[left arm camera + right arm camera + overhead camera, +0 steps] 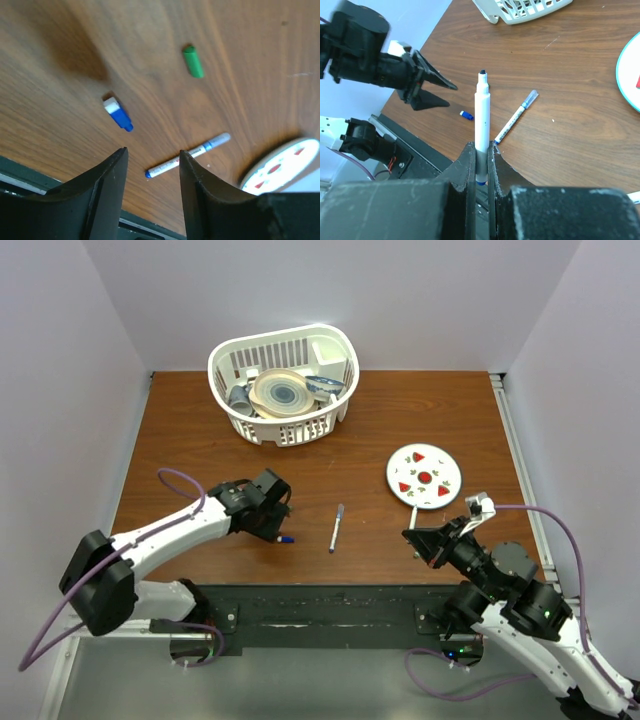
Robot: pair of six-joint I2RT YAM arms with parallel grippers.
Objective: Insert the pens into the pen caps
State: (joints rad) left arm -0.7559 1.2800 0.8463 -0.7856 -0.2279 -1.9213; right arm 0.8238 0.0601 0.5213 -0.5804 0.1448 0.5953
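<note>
Black left claw (152, 155) near blue cap (117, 114)

A white basket (292, 428) sits at twelve o'clock on the brown table (420, 405), holding a ringed dish (281, 393) and a grey cup (238, 397). A strawberry-patterned plate (424, 477) lies at three o'clock.

left arm (165, 530): white links, black joints | right arm (495, 565): same | cables (172, 471): purple | left gripper (152, 150): black tapered fingers
</note>
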